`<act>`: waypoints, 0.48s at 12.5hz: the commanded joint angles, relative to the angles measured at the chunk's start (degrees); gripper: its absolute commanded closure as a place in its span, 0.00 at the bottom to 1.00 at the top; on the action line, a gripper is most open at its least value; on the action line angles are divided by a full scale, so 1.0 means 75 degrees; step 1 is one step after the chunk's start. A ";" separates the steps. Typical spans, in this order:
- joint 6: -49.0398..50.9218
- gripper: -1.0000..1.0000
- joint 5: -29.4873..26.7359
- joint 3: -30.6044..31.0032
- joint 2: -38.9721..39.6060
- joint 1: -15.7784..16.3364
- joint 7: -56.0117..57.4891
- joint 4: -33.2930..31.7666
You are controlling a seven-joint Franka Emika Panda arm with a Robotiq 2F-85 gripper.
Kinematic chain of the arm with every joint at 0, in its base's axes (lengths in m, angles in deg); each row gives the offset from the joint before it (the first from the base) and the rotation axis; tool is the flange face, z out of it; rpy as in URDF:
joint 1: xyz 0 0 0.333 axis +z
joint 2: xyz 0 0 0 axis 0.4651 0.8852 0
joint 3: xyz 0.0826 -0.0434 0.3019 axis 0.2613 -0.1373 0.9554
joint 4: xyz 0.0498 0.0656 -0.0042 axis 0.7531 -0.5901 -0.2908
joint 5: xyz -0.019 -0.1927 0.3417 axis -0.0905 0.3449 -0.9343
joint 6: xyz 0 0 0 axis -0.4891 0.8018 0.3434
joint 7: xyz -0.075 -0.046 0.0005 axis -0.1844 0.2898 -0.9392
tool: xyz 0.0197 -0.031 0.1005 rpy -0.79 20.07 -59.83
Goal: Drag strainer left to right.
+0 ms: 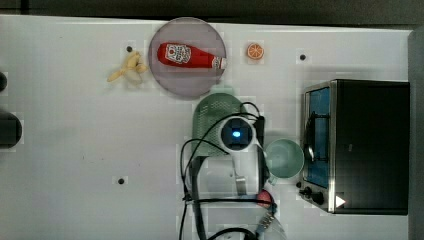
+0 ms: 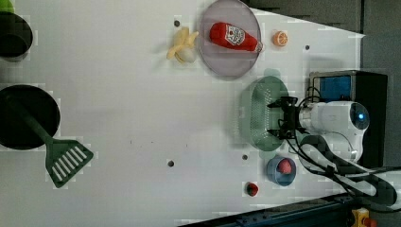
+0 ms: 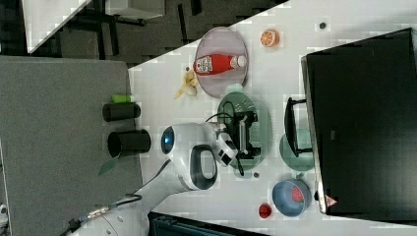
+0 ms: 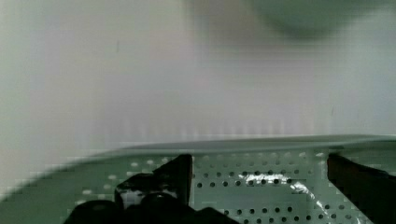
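Closest in, the gripper (image 4: pixel 259 186) is seen w/ its black fingers (image 2: pixel 279 103) spread wide apart, nothing clamped between them, and they're hung just over the perforated inside of the strainer (image 4: pixel 261 179), near its rim. In the left view the gripper (image 2: pixel 282 118) is shown at the strainer's right-hand edge, over the basin; whether the tips are touching the plastic can't be made out.

The strainer (image 1: pixel 215 117) is placed mid-table in the top view, partly covered by the white arm (image 1: pixel 236 134). The green mug (image 1: pixel 284 158) is set just beside it on the top view's right, right up against the toaster oven (image 1: pixel 367 145).

Further out, the grey-purple plate (image 1: pixel 172 75) is found just beyond the strainer's far end, w/ a ketchup bottle (image 1: pixel 190 56) laid on it. A banana (image 1: pixel 129 68) is parked beside the plate on the top view's left; an orange slice (image 1: pixel 255 51) is on the top view's right.

Off at the left view's far left, a green spatula (image 2: pixel 66 158) is propped on a black pan (image 2: pixel 16 130). A blue bowl (image 2: pixel 279 176) is sat near the arm's base in the left view.
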 commanded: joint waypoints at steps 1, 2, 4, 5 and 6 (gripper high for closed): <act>-0.0006 0.00 0.0045 -0.0035 0.0016 -0.0076 0.0851 0.0061; -0.0066 0.00 0.0045 -0.0156 0.0016 -0.0079 0.0965 0.0060; -0.0126 0.00 0.0045 -0.0235 0.0016 -0.0082 0.1555 0.0060; -0.0163 0.00 0.0043 -0.0167 -0.0055 -0.0082 0.2032 0.0055; -0.0104 0.00 0.0042 -0.0080 -0.0196 -0.0083 0.2417 0.0018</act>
